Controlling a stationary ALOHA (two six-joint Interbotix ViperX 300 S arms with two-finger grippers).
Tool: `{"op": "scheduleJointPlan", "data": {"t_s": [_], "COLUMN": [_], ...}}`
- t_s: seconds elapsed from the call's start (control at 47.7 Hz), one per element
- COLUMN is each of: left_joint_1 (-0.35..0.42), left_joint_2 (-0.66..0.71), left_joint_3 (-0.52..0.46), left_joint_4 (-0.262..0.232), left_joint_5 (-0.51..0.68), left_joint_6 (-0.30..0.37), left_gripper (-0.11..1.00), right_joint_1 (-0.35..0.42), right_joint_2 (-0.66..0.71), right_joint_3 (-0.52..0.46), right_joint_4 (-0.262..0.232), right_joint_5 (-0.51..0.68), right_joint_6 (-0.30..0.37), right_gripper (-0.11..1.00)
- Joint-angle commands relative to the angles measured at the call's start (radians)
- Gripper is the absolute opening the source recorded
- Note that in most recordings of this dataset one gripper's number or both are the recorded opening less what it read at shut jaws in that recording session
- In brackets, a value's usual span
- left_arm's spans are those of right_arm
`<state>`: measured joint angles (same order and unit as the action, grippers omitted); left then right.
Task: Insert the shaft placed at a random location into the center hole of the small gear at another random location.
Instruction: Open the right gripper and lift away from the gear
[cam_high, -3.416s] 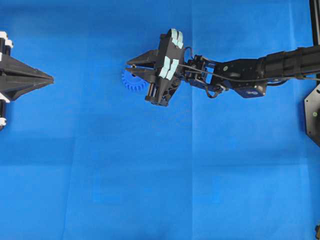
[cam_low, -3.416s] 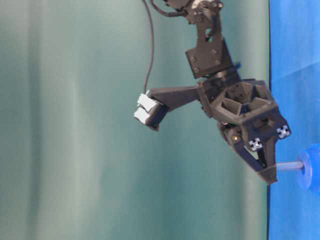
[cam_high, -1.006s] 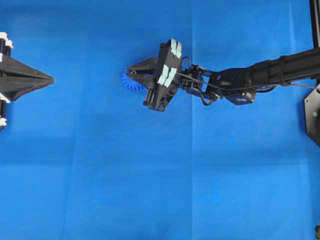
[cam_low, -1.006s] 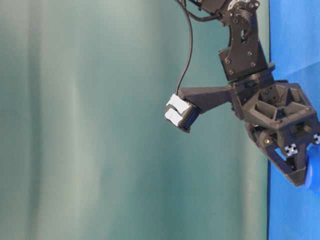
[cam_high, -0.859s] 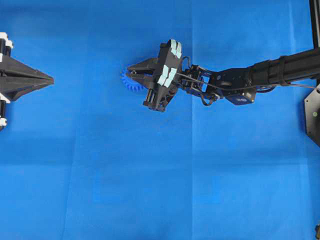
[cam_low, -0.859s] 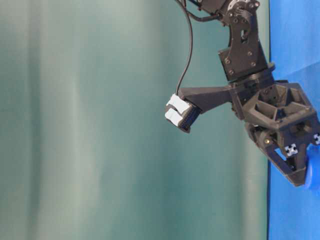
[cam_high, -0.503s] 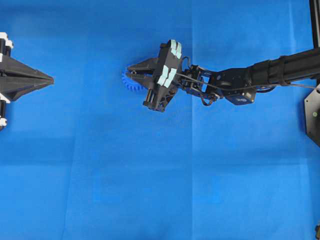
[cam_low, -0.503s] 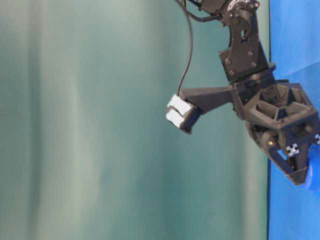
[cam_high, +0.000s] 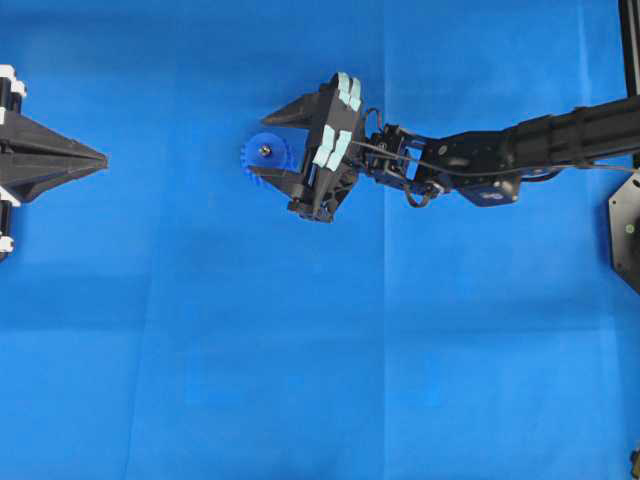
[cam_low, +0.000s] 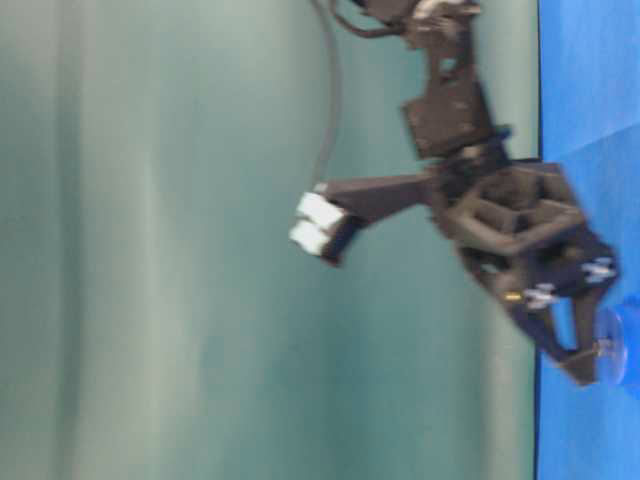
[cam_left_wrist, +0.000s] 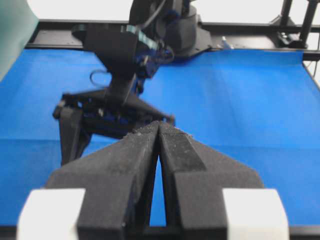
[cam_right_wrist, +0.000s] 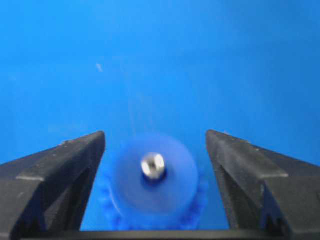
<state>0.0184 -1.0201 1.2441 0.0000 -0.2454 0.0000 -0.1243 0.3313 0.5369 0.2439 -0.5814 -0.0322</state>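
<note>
The small gear (cam_high: 262, 160) lies flat on the blue cloth, left of the middle. The shaft (cam_high: 266, 151) stands upright in its center hole, showing end-on as a shiny dot (cam_right_wrist: 153, 165) in the blue hub (cam_right_wrist: 170, 192). My right gripper (cam_high: 260, 146) hovers over the gear, open, one finger (cam_right_wrist: 65, 165) on each side of it and nothing between them. In the table-level view the same gripper (cam_low: 590, 355) is blurred just above the gear (cam_low: 622, 345). My left gripper (cam_high: 98, 157) rests at the far left, shut and empty, its tips (cam_left_wrist: 159, 126) pointing at the right arm.
The blue cloth (cam_high: 320, 360) covers the whole table. A black mount (cam_high: 625, 230) sits at the right edge. The right arm (cam_high: 520, 150) stretches in from the right at mid-height.
My right gripper's jaws have spread apart and let go of the shaft, which stays standing in the gear. The gripper has lifted slightly. The left arm has not moved.
</note>
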Motion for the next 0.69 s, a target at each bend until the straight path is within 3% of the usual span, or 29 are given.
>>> {"op": "scheduleJointPlan", "data": {"t_s": [0.0,0.356,0.671], "left_joint_1": [0.003,0.005,0.003], "left_joint_2": [0.005,0.005,0.005], "left_joint_3": [-0.009,-0.009,-0.009], "left_joint_4": [0.003,0.003,0.003], "left_joint_5": [-0.005,-0.005,-0.005], "left_joint_6": [0.0,0.0,-0.002], "left_gripper": [0.0,0.0,0.0], "right_joint_1": [0.002,0.002,0.003], "right_joint_2": [-0.074,-0.187,-0.201], "right_joint_3": [-0.006,-0.008,-0.009], "right_joint_4": [-0.005,-0.006,-0.005], "right_joint_5": [0.014,0.077,0.109], "right_joint_6": [-0.008,-0.035,-0.035], "right_gripper": [0.72,0.72,0.71]}}
